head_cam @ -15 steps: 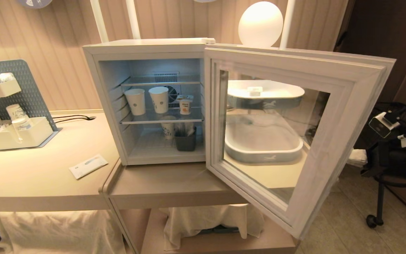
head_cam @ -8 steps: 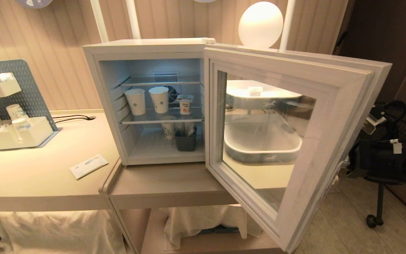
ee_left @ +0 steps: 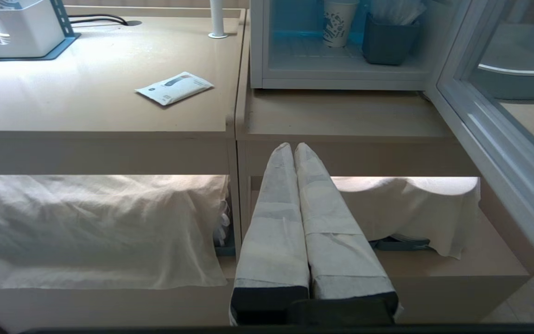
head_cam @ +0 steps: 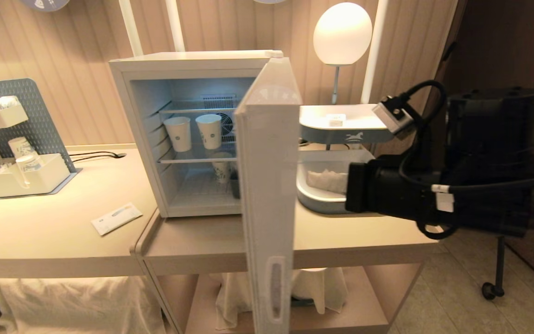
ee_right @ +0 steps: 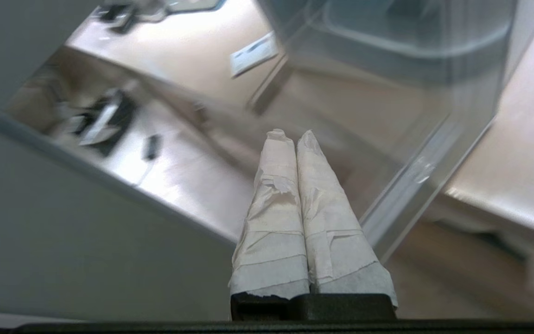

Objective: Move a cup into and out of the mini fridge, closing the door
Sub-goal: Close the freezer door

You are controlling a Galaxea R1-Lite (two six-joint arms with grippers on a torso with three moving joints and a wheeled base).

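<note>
The white mini fridge (head_cam: 137,116) stands on the lower table with its door (head_cam: 267,162) swung about halfway, edge-on to the head view. The cup is hidden behind that door. Two taller paper cups (head_cam: 178,133) stand on the middle wire shelf. My right arm (head_cam: 387,195) reaches in from the right, on the door's outer side. In the right wrist view my right gripper (ee_right: 290,134) is shut and empty, its tips close to the door's glass (ee_right: 387,93). My left gripper (ee_left: 289,146) is shut and empty, parked low in front of the table's edge.
A two-tier white tray (head_cam: 350,134) and a globe lamp (head_cam: 342,32) stand to the right of the fridge. A flat packet (head_cam: 116,218) lies on the left table near a white organiser (head_cam: 16,176). A dark bin (ee_left: 390,44) sits on the fridge floor. Cloth-covered shelves lie under the tables.
The door has swung from wide open to about halfway, now edge-on and hiding the cup. My right arm has moved further left in the head view, behind the door.
</note>
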